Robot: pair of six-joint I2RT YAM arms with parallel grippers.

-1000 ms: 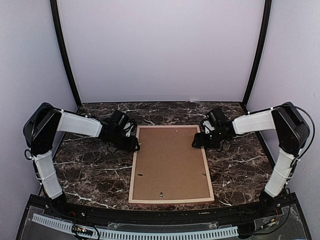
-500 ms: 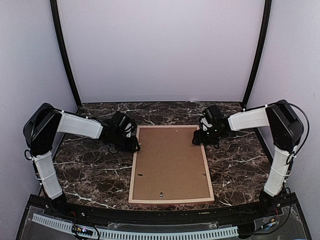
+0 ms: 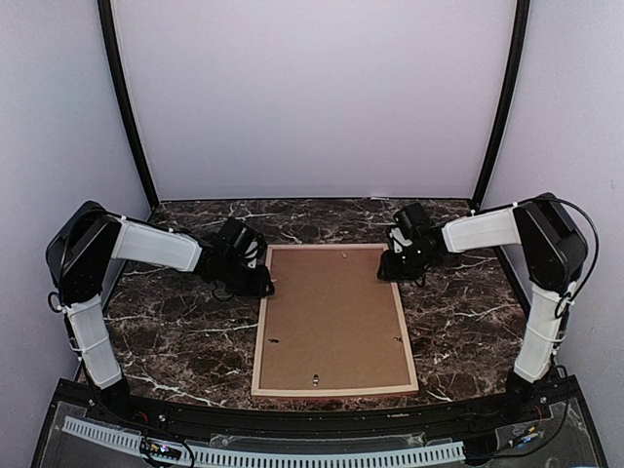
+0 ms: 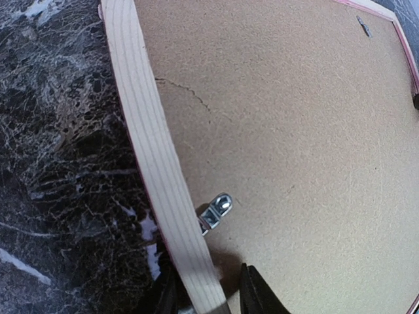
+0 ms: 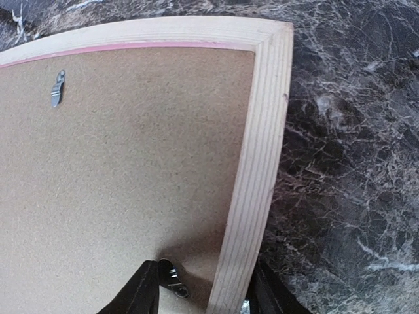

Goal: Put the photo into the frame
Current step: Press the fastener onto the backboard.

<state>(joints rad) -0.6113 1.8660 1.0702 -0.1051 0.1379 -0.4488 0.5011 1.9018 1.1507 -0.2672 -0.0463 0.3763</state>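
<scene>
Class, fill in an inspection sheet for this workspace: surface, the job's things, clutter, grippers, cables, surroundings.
Surface: dark veined marble table.
Job's things: frame lies face down, pale wood reverse up; brown backing board sits inside it, with metal clips at its edges; photo not in sight.
Clutter: nothing seen.
Grippers: left gripper straddles the frame's left rail, grip unclear; right gripper stands open astride the right rail, near the far corner.
Cables: black cable loops beside the right arm.
Surroundings: pale walls; black uprights at the back corners.
</scene>
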